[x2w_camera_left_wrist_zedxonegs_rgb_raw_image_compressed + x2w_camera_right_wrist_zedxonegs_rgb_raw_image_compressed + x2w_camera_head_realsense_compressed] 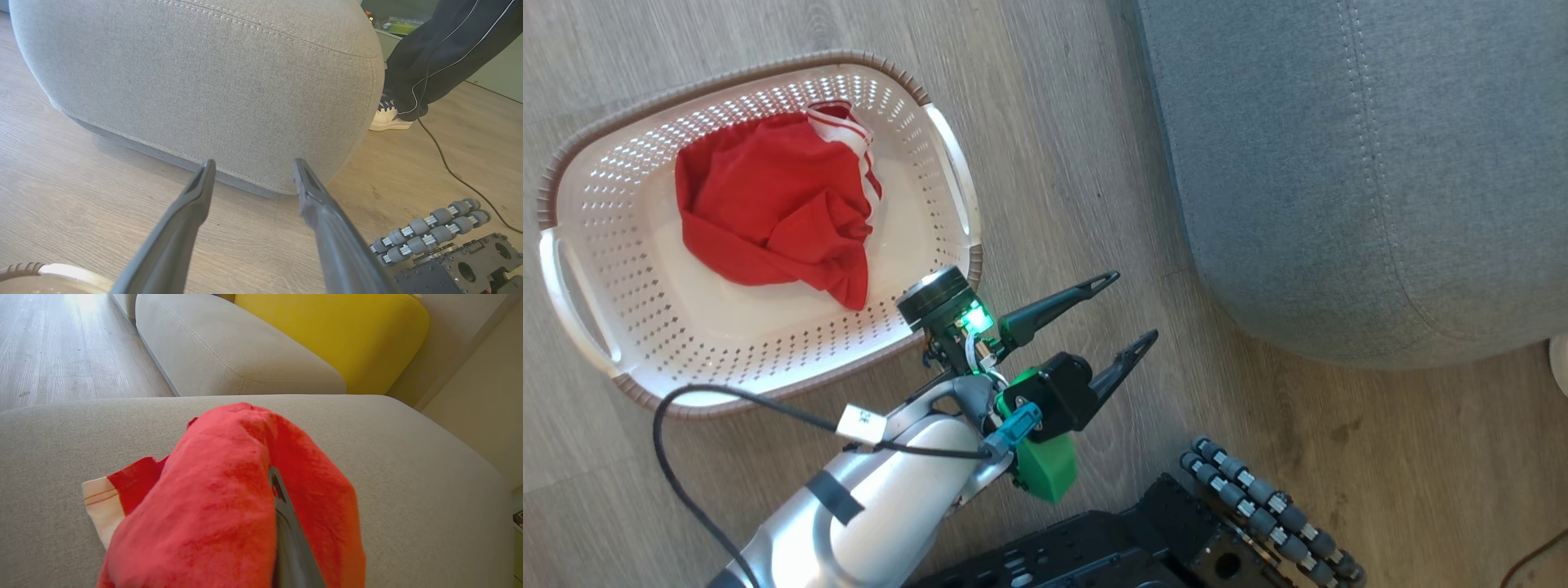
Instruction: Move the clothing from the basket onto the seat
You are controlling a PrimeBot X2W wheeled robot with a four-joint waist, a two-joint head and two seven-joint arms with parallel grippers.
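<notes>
Right gripper [276, 482], jaws clamped on soft red fabric garment [220, 498] over grey upholstered seat [408, 477]. Left gripper [1134, 306], jaws apart, near right of cream perforated plastic basket [605, 245] holding second red garment [768, 212], likely light and limp; pinch a raised fold.

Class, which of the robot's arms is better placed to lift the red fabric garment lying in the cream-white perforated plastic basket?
Left. The left gripper stands open and empty beside the basket; the right gripper is shut on another red garment over the grey fabric seat.

The right gripper [273, 474], jaws closed, pinches the red garment [220, 490] at frame centre, over the grey seat cushion [408, 477]; a yellow cushion [335, 330] sits upper right.
</notes>
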